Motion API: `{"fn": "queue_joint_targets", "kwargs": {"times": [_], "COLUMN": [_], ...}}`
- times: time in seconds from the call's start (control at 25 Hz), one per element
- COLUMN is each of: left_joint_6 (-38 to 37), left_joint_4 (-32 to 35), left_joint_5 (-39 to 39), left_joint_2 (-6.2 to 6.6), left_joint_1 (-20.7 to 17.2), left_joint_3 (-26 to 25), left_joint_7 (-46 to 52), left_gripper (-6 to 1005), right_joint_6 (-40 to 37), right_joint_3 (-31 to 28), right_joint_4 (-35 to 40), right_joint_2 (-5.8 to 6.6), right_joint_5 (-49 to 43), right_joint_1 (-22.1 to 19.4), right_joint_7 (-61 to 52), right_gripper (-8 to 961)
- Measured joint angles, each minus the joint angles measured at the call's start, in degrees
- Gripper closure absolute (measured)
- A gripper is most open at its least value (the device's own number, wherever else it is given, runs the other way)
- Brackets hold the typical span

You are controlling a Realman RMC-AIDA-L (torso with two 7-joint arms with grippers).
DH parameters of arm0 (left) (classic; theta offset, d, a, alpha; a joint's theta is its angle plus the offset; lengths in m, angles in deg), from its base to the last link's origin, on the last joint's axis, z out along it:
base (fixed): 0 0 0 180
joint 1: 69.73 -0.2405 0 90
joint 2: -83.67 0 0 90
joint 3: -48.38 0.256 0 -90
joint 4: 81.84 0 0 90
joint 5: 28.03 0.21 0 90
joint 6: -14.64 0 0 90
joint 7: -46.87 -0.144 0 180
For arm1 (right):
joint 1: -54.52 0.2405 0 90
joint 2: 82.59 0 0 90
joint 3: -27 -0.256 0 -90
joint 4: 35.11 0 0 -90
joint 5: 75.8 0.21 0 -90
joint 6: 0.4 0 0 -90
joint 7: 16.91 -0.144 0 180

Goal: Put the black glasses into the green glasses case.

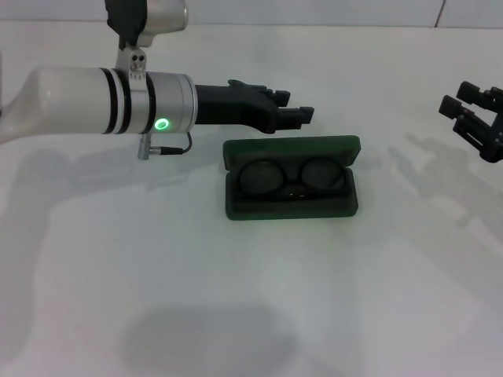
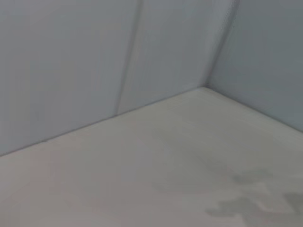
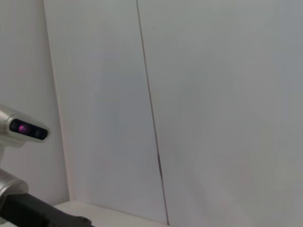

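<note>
The thin black wire-frame glasses with clear lenses (image 1: 291, 177) are lying inside the dark green hard clamshell glasses case (image 1: 291, 206), lenses side by side in the dark lining, lid (image 1: 292, 149) standing open behind them. The case is sitting on the white table (image 1: 236, 298), just below and in front of the left gripper (image 1: 302, 115).

Handling judgement: the glasses are looking light, thin and easily bent, with lenses that smudge or scratch; any hold is best taken on the bridge or a temple near the hinge, not on the lenses. The case is looking stiff and light, likely sliding if pushed on the smooth table.

The left arm is reaching horizontally across the table, wrist level, gripper pointing toward the robot's right and hovering just beyond the lid's rear edge, holding nothing; its fingers are reading part open. The right gripper (image 1: 481, 118) is sitting well off to the right of the case, raised, fingers spread, holding nothing.

The placing is looking done; the lid is not yet closed.
</note>
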Motion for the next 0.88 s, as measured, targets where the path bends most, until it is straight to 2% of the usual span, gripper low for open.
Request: {"fn": "queue_joint_targets", "kwargs": {"times": [0.2, 0.52, 0.88], "left_joint_6": [1.1, 1.7, 1.6], "left_joint_4": [-0.3, 0.3, 0.6], "left_joint_5": [0.4, 0.3, -0.3], "left_joint_2": [-0.02, 0.10, 0.00], "left_joint_1": [0.0, -0.5, -2.3], "left_joint_3": [1.6, 9.7, 11.3], "left_joint_7": [0.2, 0.0, -1.8], "left_gripper": [428, 427, 427], "right_joint_6": [-0.2, -0.9, -0.8], "right_joint_3": [0.0, 0.3, 0.8], "right_joint_4": [-0.6, -2.1, -2.3], "right_joint_2": [-0.05, -0.06, -0.23], "right_joint_5": [-0.2, -0.2, -0.1], "right_joint_1": [0.0, 0.5, 0.8], "right_joint_7": [0.1, 0.4, 0.5], "right_gripper": [505, 495, 484]}}
